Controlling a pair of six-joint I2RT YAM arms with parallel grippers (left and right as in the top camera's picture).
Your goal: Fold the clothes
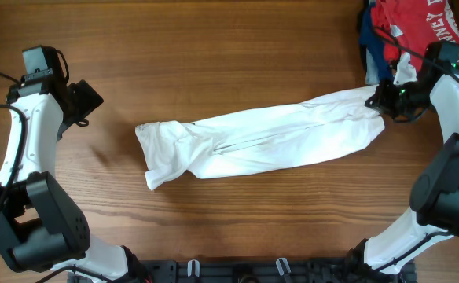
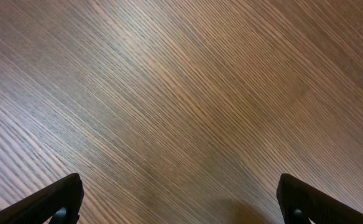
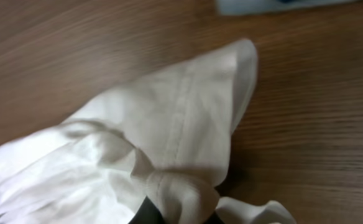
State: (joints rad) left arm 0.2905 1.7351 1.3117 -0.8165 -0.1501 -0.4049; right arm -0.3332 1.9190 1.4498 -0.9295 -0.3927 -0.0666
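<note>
The clothes are a white T-shirt (image 1: 269,137) lying as a long crumpled band across the middle of the table, running from the left centre up toward the right. My right gripper (image 1: 382,99) is shut on the shirt's right end, and in the right wrist view the white fabric (image 3: 169,143) bunches up between the dark fingers at the bottom edge. My left gripper (image 1: 86,101) hovers over bare wood left of the shirt, jaws wide open. Its dark fingertips (image 2: 57,202) show at both lower corners of the left wrist view, with only wood between them.
A red garment (image 1: 414,23) with white lettering lies on blue garments (image 1: 371,43) at the back right corner, just behind my right gripper. A pale blue edge (image 3: 275,5) shows at the top of the right wrist view.
</note>
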